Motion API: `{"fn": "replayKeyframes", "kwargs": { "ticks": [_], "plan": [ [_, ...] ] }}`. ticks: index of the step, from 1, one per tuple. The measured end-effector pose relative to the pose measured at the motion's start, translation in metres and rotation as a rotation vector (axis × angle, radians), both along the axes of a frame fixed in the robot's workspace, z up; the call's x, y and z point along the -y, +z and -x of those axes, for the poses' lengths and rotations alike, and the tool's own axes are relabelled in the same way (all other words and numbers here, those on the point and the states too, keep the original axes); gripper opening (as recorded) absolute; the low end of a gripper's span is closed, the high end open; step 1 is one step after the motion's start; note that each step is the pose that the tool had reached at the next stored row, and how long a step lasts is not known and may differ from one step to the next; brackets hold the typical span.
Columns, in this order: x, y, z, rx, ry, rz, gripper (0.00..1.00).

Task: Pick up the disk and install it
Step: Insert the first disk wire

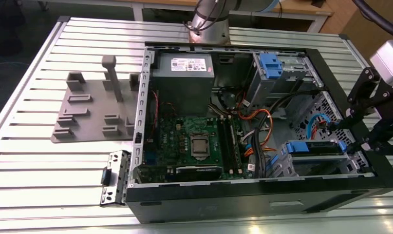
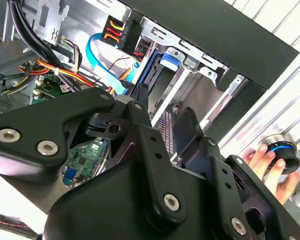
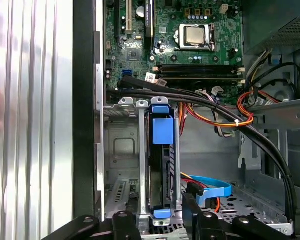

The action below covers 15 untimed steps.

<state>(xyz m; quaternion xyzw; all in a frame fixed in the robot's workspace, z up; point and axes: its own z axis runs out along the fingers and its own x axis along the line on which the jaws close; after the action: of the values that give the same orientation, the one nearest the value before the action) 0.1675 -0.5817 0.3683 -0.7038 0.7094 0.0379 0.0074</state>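
The disk (image 1: 313, 147), silver in a bright blue caddy, stands on edge in the drive cage at the near corner of the open computer case (image 1: 248, 197), on the exterior view's right. The first wrist view shows it end-on, the disk (image 3: 161, 165) held between the cage's metal rails. In the second wrist view the disk's (image 2: 169, 61) blue tab shows past the black linkage. My gripper (image 1: 356, 131) hangs over the case's right wall, just beside the cage. It is open, its fingers (image 3: 125, 222) standing on either side of the disk's near end without gripping it.
Black cables (image 3: 215, 107) and orange wires cross next to the cage. The case also holds a grey power supply (image 1: 182, 73), the motherboard (image 1: 196, 141) and a second blue-fronted bay (image 1: 269, 63). A grey fixture plate (image 1: 95, 109) lies on the slatted table. A person's hand (image 2: 265, 162) rests on a blue-ringed button.
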Motion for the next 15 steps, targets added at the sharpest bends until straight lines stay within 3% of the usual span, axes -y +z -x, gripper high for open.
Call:
{"fn": "replayKeyframes", "kwargs": {
  "ticks": [15],
  "plan": [
    [-0.0033, -0.0004, -0.0014, 0.0, 0.0, 0.0002, 0.47]
  ]
}}
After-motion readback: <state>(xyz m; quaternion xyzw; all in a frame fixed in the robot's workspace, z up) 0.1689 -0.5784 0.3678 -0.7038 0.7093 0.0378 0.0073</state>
